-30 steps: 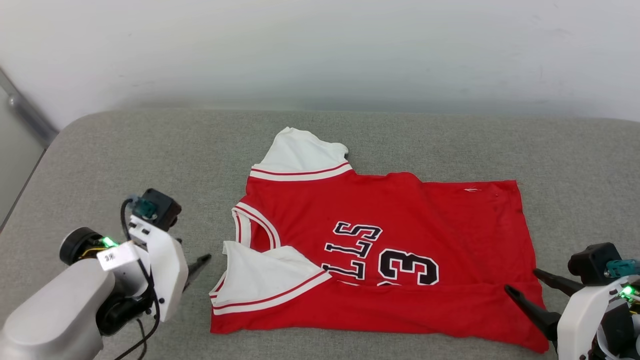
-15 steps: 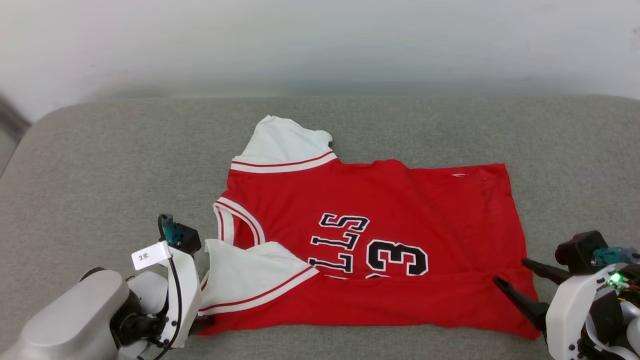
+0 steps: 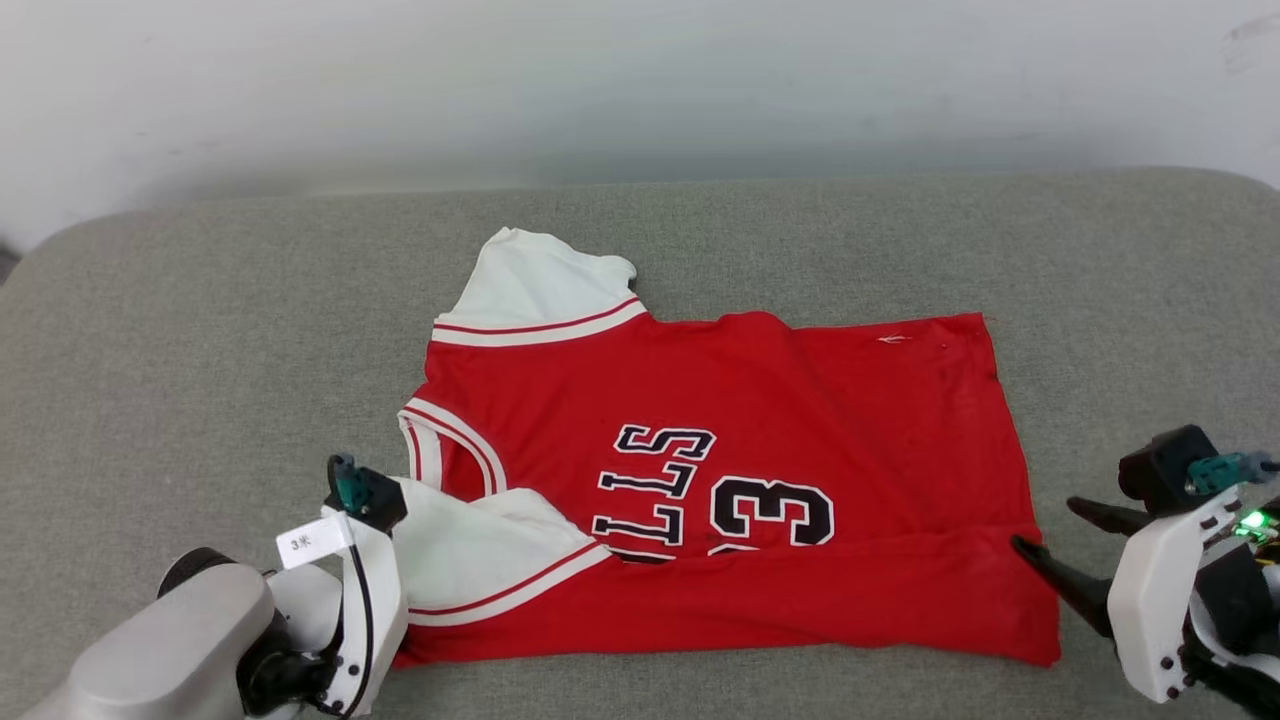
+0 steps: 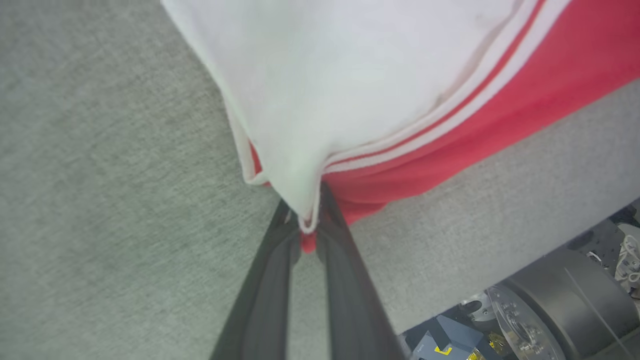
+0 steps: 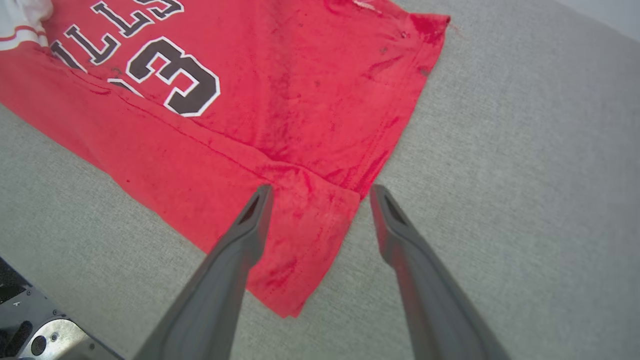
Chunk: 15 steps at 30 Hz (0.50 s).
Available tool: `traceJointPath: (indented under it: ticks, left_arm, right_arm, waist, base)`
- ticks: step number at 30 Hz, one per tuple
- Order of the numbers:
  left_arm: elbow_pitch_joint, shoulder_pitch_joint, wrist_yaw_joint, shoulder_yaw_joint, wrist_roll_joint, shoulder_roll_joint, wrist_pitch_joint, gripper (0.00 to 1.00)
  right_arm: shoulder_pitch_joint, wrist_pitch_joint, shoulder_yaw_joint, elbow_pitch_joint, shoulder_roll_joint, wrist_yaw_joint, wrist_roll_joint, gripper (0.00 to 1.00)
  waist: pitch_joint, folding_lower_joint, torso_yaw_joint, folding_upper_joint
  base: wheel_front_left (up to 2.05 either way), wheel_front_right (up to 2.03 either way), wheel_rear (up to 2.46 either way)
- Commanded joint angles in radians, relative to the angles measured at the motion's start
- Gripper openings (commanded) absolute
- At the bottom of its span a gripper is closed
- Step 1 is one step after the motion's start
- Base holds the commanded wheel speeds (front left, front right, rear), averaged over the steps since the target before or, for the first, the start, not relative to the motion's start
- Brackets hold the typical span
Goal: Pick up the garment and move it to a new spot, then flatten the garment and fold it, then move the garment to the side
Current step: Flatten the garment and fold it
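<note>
The garment [image 3: 760, 400], a red jersey with white sleeves and black lettering, lies spread on a grey cushion [image 3: 200, 330], its near edge folded over in a red band. In the left wrist view my left gripper [image 4: 306, 215] is shut on the garment's [image 4: 350, 75] near-left corner, pinching white sleeve and red cloth together. In the head view the left wrist [image 3: 350, 600] covers that corner. My right gripper [image 3: 1043, 523] stands open at the near-right hem corner. Its two fingers straddle the garment's [image 5: 280, 100] edge, one finger over red cloth, the other over bare cushion; the right gripper [image 5: 321, 189] holds nothing.
A pale wall [image 3: 640, 80] runs behind the cushion. The cushion's front edge lies close to both arms, and the robot's base [image 4: 550, 300] shows below it. Bare cushion [image 5: 525, 150] stretches to the right of the hem and along the far side.
My left gripper reached the near-left corner and closed on it. The right gripper stayed open by the hem. The head camera has shifted, so the whole picture slid left.
</note>
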Motion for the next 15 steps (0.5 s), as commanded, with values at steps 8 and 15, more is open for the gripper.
traceJointPath:
  ticks: [8,15]
  left_arm:
    - [-0.115,-0.025,0.001,-0.076,0.008,0.045,-0.052,0.00]
    - [-0.156,-0.053,0.001,-0.102,0.007,0.057,-0.074,0.00]
  right_arm:
    - [-0.105,0.369,0.069,-0.080,-0.141,0.000,0.069,1.00]
    - [-0.137,0.588,0.109,-0.038,-0.121,0.000,0.143,1.00]
  waist:
    - [-0.043,0.0000,0.019,0.0000]
    - [-0.023,0.0000,0.040,0.0000]
  base:
    - [0.00,0.00,0.00]
    - [0.00,0.00,0.00]
